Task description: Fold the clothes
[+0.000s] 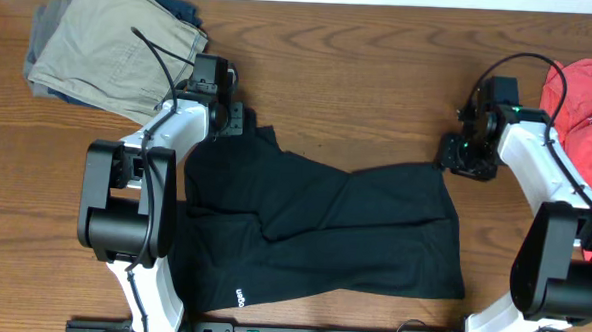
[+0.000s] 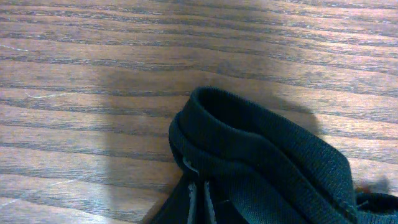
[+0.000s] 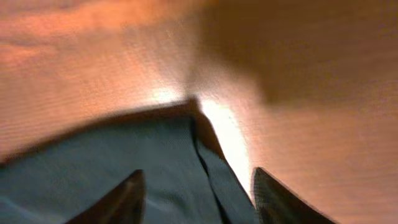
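Observation:
The clothes, a plain black garment with short white lettering near its front edge, lie spread and wrinkled across the middle of the wooden table. My left gripper is shut on the garment's far left corner. In the left wrist view its fingertips pinch the bunched black hem. My right gripper is at the far right corner. In the right wrist view its two fingers stand apart, straddling the blurred corner of the clothes, with the cloth lying between them.
Folded khaki trousers lie at the back left, just behind the left arm. A red T-shirt lies at the right edge beside the right arm. Bare wood shows behind the garment.

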{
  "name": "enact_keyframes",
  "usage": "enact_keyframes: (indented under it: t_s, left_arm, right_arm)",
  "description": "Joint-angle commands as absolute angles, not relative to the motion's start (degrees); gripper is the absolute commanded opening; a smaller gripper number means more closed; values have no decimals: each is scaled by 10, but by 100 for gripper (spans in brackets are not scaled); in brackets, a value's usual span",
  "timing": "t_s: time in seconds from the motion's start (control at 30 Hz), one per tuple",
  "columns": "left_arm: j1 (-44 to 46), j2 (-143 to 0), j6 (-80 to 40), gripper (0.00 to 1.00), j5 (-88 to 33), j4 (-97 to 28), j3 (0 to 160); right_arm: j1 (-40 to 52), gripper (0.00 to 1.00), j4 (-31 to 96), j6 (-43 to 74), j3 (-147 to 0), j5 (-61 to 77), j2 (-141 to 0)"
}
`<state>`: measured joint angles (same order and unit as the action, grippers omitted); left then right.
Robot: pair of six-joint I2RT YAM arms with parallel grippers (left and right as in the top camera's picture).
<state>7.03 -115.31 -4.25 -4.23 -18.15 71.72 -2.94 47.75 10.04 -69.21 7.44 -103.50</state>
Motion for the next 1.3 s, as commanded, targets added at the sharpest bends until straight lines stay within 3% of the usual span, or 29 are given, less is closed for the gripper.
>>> enact_keyframes:
  t_s: [0.0, 0.4, 1.27]
  left_arm:
    - [71, -1157, -41, 6, -34, -183, 703]
    - [71, -1157, -43, 6, -34, -181, 703]
    - [71, -1157, -43, 6, -34, -174, 688]
  right_arm:
    - [-30, 50, 461, 98, -706, 109, -1052]
    - [-7, 54, 417, 102, -706, 82, -1096]
    - [20, 37, 429, 150, -703, 83, -1112]
